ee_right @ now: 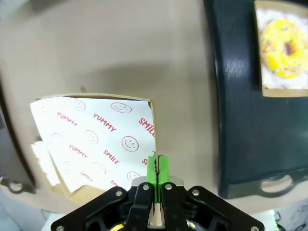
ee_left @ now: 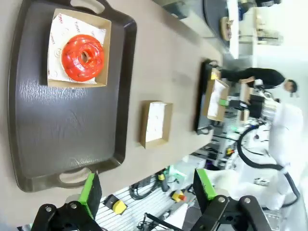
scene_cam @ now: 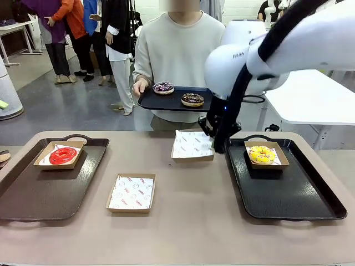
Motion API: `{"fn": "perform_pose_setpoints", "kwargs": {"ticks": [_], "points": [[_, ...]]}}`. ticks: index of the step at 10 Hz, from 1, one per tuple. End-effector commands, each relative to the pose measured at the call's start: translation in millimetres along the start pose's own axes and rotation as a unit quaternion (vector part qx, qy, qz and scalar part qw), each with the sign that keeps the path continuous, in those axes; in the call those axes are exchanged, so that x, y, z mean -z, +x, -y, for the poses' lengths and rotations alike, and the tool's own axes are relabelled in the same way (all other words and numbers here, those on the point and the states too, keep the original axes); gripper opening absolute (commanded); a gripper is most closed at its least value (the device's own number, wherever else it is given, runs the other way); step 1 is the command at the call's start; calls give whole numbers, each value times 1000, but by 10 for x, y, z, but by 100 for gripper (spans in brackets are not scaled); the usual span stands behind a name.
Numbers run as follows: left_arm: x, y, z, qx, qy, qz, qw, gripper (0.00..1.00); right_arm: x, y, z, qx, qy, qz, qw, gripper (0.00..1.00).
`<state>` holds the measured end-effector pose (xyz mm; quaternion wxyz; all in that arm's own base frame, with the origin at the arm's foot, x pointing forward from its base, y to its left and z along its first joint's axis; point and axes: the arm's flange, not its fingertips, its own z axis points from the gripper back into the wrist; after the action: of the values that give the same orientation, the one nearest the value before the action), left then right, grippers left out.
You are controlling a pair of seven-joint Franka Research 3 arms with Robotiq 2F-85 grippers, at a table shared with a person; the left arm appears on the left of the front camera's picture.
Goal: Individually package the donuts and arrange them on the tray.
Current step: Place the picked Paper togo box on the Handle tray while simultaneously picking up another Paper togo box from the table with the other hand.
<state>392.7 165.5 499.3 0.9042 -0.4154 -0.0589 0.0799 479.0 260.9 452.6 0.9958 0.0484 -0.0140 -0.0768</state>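
A red donut [scene_cam: 62, 155] [ee_left: 83, 57] lies in a paper-lined box on the left tray [scene_cam: 33, 191]. On the right tray [scene_cam: 288, 194] a yellow donut [scene_cam: 262, 154] [ee_right: 284, 48] rests in its box. Across the table a person holds a small tray [scene_cam: 172, 102] with a purple-iced donut [scene_cam: 163, 87] and a chocolate donut [scene_cam: 192, 100]. My right gripper [scene_cam: 215, 143] [ee_right: 156, 166] is shut on the right edge of an empty lined box [scene_cam: 192, 146] [ee_right: 96, 139] beside the right tray. High up off to the near left, not over the tray, my left gripper [ee_left: 147, 190] stands open with nothing in it.
Another empty lined box [scene_cam: 131, 193] [ee_left: 155, 123] sits on the table between the trays, near the front. The table's front edge runs close below it. People stand far off at the back left.
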Motion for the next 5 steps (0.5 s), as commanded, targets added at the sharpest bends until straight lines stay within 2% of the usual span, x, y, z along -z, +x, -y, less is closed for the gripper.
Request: {"fn": "perform_pose_setpoints", "kwargs": {"ticks": [1, 4, 5], "points": [[-118, -71, -266, 2, -67, -7, 998, 100, -30, 433, -227, -1, -27, -22, 999, 0], [-375, -271, -693, -20, -151, -4, 988, 100, -92, 817, -443, -17, -42, -26, 999, 0], [-394, -309, -831, -29, -159, 1, 987, 100, -92, 901, -487, -17, -47, -27, 998, 0]]}}
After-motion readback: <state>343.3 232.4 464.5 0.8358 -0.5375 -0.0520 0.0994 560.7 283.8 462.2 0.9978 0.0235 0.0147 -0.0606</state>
